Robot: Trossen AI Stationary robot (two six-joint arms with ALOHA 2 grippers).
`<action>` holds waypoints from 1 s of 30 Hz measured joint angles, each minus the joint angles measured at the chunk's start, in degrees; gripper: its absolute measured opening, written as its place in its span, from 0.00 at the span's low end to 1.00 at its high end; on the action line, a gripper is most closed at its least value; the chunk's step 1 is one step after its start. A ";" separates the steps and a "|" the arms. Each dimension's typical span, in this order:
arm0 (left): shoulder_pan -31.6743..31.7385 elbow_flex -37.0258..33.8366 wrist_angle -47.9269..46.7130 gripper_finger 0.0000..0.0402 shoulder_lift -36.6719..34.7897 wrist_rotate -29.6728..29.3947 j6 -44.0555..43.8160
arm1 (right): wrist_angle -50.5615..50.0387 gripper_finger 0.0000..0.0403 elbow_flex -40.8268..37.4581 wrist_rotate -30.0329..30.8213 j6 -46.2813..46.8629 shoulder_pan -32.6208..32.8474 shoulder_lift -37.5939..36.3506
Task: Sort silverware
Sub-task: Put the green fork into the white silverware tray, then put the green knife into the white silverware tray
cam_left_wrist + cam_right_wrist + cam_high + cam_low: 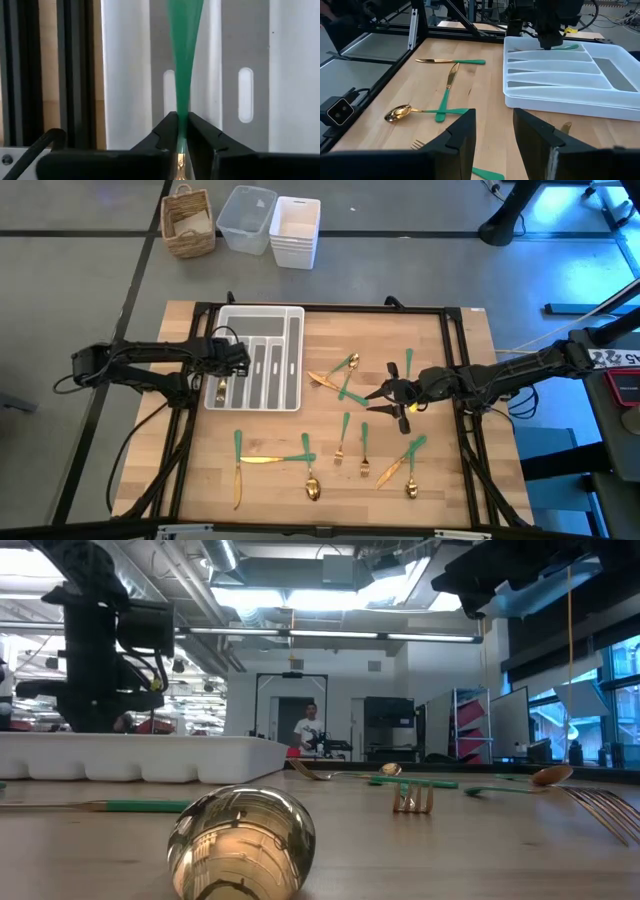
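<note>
The silverware has gold heads and slim green handles. Several pieces lie loose on the wooden table: knives (240, 465), spoons (312, 483), forks (342, 442) and a crossed pair (345, 372). The white tray (290, 330) stands at the table's far left. My left gripper (235, 360) hangs over the tray's leftmost compartment, shut on one piece (184, 55). My right gripper (385, 393) hovers open and empty above the loose pieces right of the middle. My left gripper pinches the piece between its two fingers at the thin end of the green handle (181, 117), just above the gold head (181, 161). The fingers come steeply from above and lie across the handle. The piece lies about level along the tray's leftmost compartment (567, 47), handle toward the far edge.
Black frame rails (190, 440) run along the table's edges. A wicker basket (188, 222), a clear tub (247, 218) and stacked white bins (296, 230) stand on the floor beyond the far edge. A person (310, 730) stands far off in the room.
</note>
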 joint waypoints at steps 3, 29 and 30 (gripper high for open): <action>0.00 -0.36 0.31 0.15 0.00 1.12 -0.01 | -0.04 0.33 0.00 1.04 0.07 0.02 0.00; -0.04 3.54 0.49 0.21 -11.77 8.00 4.74 | -0.59 0.33 0.73 3.21 21.31 -11.13 13.84; -0.09 3.66 0.51 0.21 -12.75 8.00 4.95 | -0.79 0.33 1.53 2.78 21.30 -11.74 15.23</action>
